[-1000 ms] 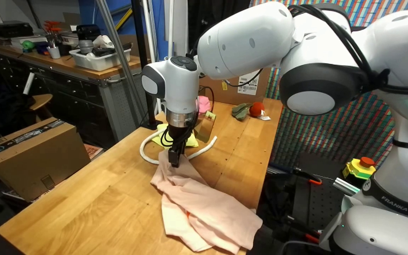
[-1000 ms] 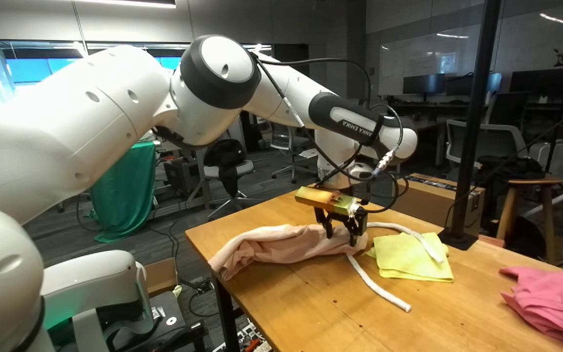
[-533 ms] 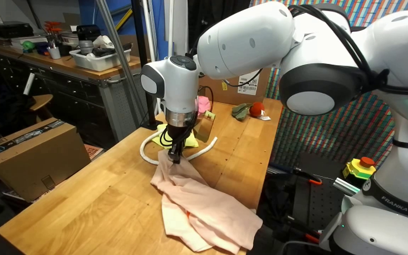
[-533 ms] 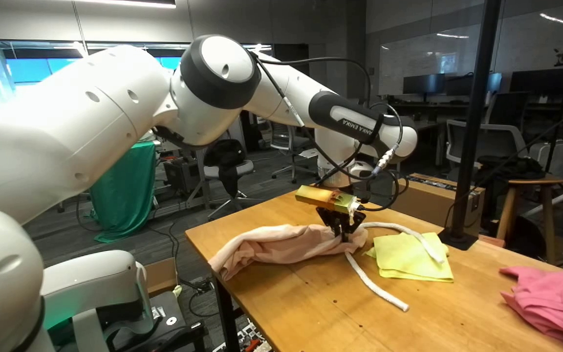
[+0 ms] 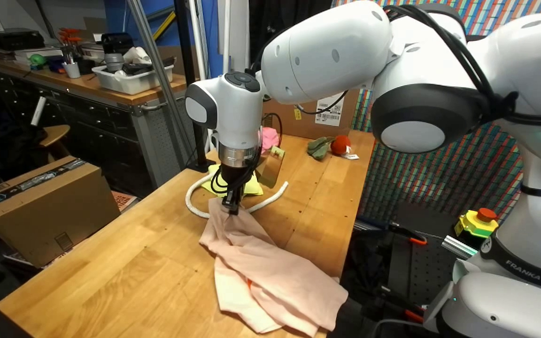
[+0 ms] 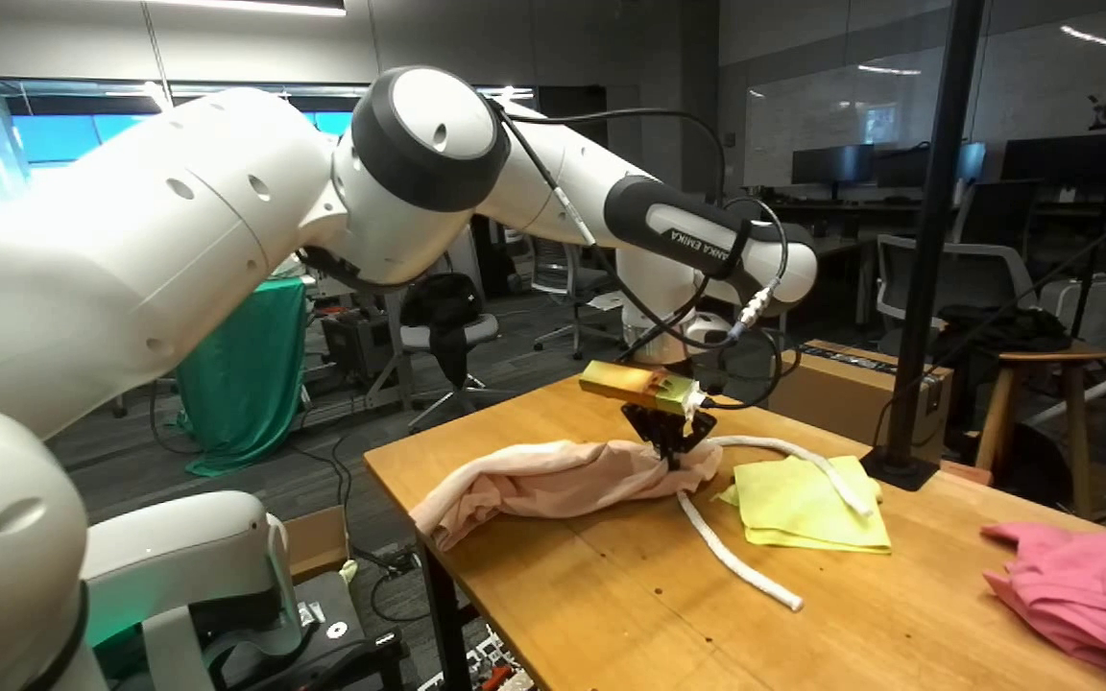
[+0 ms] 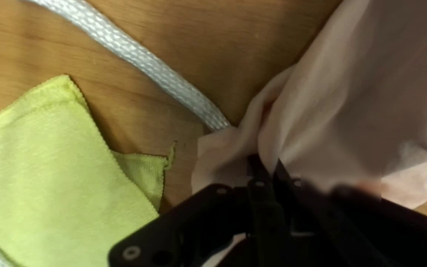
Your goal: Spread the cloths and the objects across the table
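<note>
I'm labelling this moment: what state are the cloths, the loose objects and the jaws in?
The peach cloth, rumpled, overhanging the table.
The jaws, closed on the peach cloth.
The white rope, bent, partly under the peach cloth.
The yellow cloth, folded, white rope across it.
The pink cloth, crumpled.
The red and green item, lying on the table.

1. In an exterior view, the camera looks down along the table (image 5: 111, 263) toward a box (image 5: 308, 126).
2. In an exterior view, the camera sits near the arm (image 6: 169, 259), facing screens (image 6: 831, 165).
3. The wrist view looks down from very close.
4. All see the peach cloth (image 7: 321, 122) and white rope (image 7: 139, 56).
</note>
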Tool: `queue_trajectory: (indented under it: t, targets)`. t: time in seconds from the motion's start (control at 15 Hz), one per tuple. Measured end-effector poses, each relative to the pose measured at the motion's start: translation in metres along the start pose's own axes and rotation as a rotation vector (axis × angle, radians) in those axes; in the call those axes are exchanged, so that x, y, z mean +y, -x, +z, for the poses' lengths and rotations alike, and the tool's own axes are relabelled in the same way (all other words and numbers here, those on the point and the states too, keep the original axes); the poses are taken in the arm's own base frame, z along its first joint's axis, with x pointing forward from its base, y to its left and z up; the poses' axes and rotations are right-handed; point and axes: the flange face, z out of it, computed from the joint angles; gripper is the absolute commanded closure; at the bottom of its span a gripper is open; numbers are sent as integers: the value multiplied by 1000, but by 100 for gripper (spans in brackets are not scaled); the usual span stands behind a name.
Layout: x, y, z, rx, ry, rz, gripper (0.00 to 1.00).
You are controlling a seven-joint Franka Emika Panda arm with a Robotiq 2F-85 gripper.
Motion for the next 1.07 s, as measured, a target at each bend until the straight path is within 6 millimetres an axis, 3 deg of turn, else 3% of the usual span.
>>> queue_trajectory:
  t: [0.73, 1.07]
  targets:
    - [-22, -6, -24, 29, 35, -45, 94]
    - [-45, -1, -34, 23, 26, -94, 94]
